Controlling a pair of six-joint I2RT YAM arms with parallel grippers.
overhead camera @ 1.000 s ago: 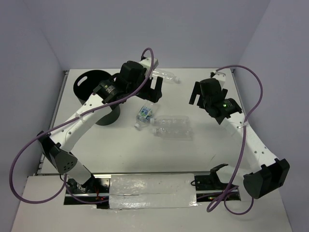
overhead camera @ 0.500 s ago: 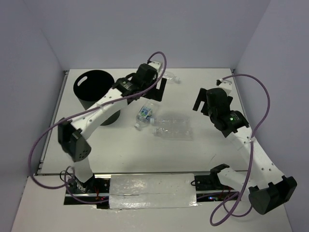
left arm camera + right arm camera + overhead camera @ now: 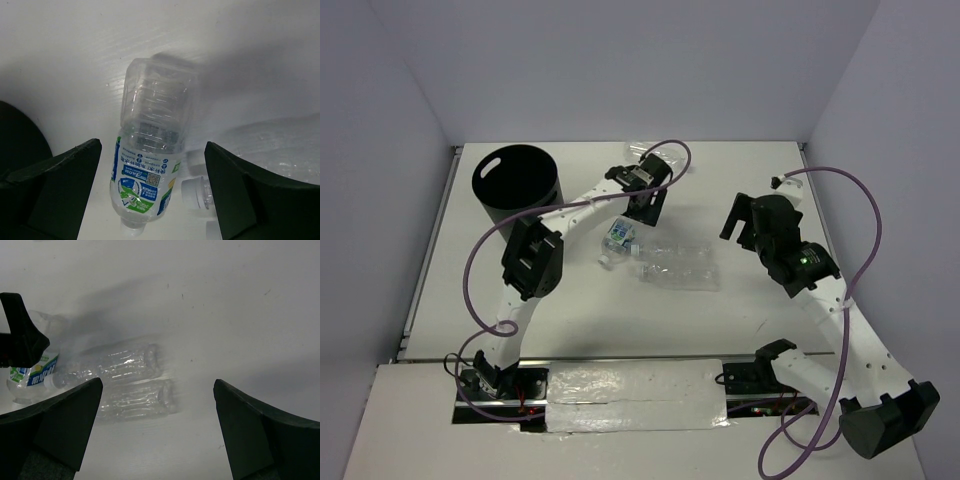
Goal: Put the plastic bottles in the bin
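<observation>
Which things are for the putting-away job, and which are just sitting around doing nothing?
For the job:
bin
labelled bottle
two clear bottles, side by side
another clear bottle farther back, partly hidden

Just there:
purple cables
taped plastic sheet at the near edge

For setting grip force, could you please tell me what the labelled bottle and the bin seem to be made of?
The labelled bottle looks like thin, glossy clear plastic: ribbed, see-through walls. The bin seems matte black plastic, judging by its dull surface.
</observation>
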